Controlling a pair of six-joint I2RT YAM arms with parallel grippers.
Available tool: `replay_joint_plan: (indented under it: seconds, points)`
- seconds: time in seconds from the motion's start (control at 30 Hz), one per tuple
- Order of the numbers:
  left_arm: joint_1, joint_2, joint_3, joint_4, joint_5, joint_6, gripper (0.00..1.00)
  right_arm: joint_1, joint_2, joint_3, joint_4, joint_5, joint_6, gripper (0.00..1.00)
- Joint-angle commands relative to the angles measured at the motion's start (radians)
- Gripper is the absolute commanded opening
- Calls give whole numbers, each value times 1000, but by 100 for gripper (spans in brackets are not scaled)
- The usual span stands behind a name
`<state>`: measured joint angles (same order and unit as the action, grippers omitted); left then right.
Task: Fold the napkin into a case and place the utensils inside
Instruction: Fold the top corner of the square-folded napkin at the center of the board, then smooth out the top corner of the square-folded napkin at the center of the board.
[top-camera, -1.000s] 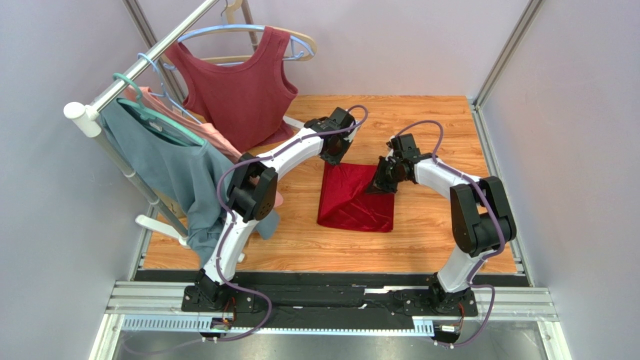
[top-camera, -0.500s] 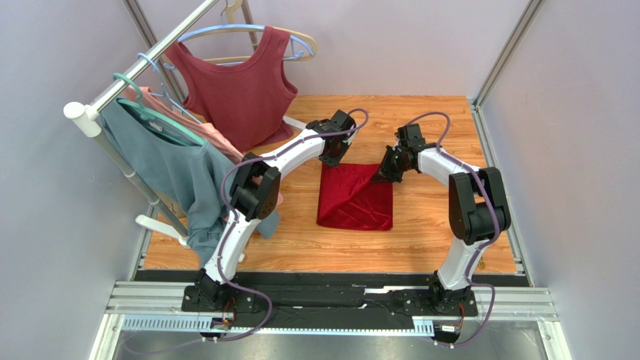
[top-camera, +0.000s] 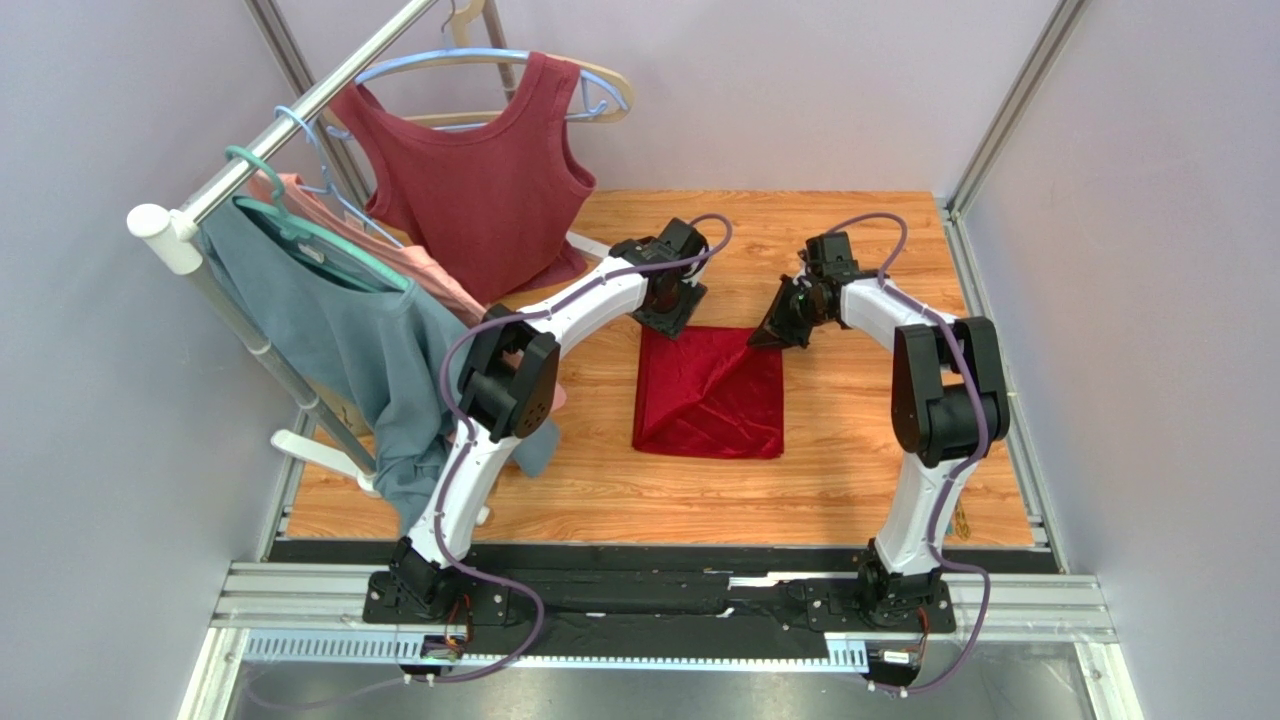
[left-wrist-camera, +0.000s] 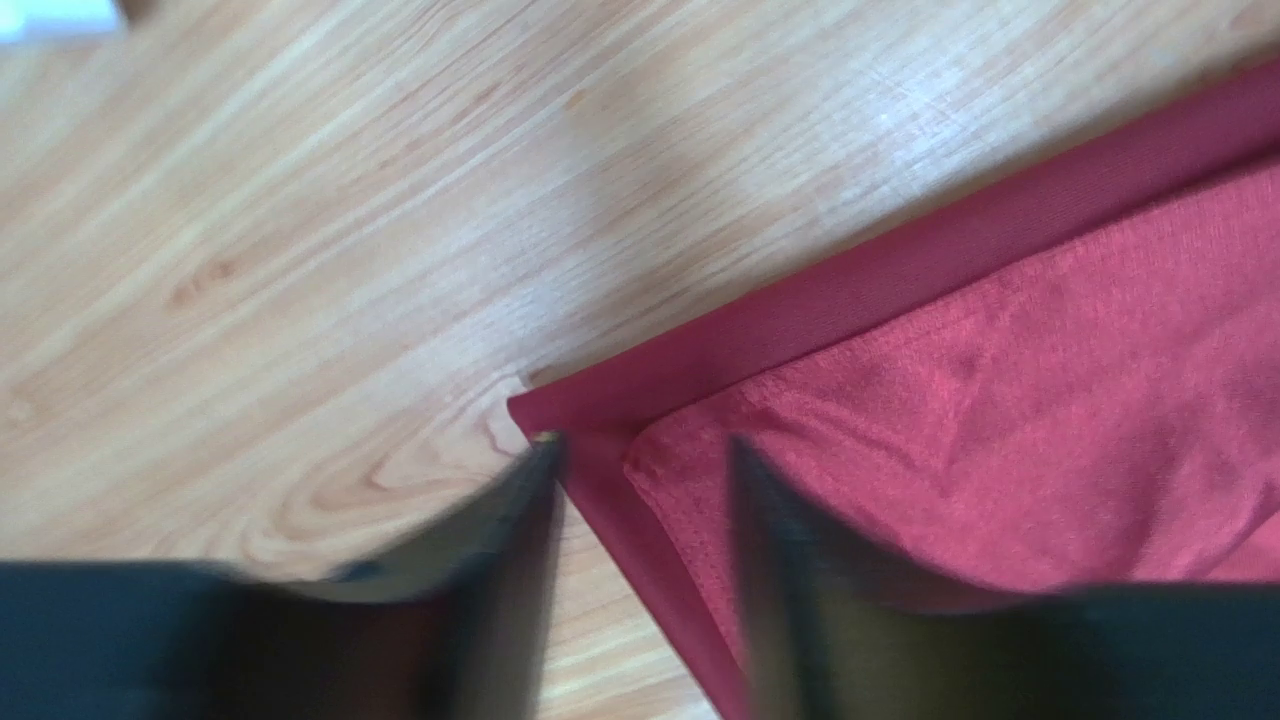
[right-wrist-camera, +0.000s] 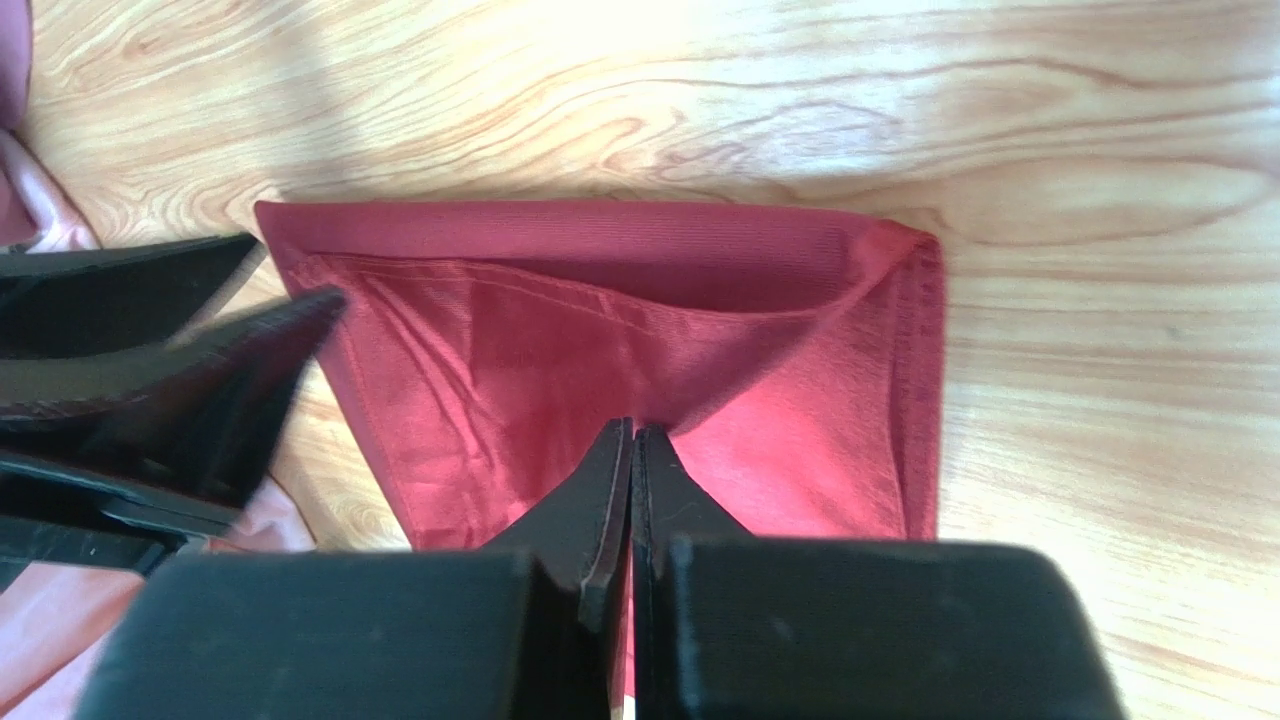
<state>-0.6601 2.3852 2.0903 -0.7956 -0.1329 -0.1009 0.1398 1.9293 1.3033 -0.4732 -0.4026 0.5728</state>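
Left claw: fingers apart, straddling the far-left corner of the napkin. The tips are down by the cloth and grip nothing.
Right claw: fingers together, clamped on a pinch of the napkin's top layer, which tents up to the tips near the far-right corner.
Napkin: lies on the desk between the 2 arms, doubled over into a roughly square shape. 2 layers show along the far edge, the upper one set slightly short of the lower.
Utensils: part of a gold one shows beside the right arm's base, at the near-right of the desk.
Step in hand: laying down a fold toward the case, by my reading; the left side is released and the right side is not.
Next move calls for: the left claw to close on the napkin's left side while the right claw keeps its hold. A fresh grip on an edge is needed for a narrowing fold. The thin, shiny cloth probably slides easily, so the edges need watching.
Changed from 1 second ago: the left claw was closed and is now parted. The right claw has gone from mid-way along the right side to the far-right corner. The napkin's slanted right edge has squared up.
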Motion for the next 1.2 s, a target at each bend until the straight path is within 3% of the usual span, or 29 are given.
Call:
replay_joint_plan:
  seconds: [0.0, 0.13, 0.23, 0.33, 0.37, 0.43, 0.47, 0.67, 1.17]
  points:
    - [7, -124, -27, -13, -63, -80, 76, -2, 14, 48, 2, -42, -31, 0]
    - [7, -291, -166, 24, -28, -132, 81, -11, 28, 56, 1, -56, -39, 0]
    - [5, -424, -318, 90, 116, -184, 68, -19, 43, 67, 2, -88, -44, 0]
    - [-1, -518, -490, 203, 304, -258, 39, -20, 72, 94, 2, -111, -51, 0]
    - [-4, -549, -568, 263, 337, -279, 33, -19, 83, 100, -1, -114, -51, 0]
    - [-22, -575, -628, 324, 363, -278, 11, -20, 97, 113, -1, -128, -53, 0]
    - [-26, -577, -665, 338, 365, -272, 8, -20, 100, 114, 1, -127, -53, 0]
    - [-45, -549, -751, 447, 437, -261, 4, -19, 168, 139, 27, -134, -47, 0]
    - [-78, -537, -977, 524, 391, -284, 2, -42, 299, 231, 38, -165, -45, 0]
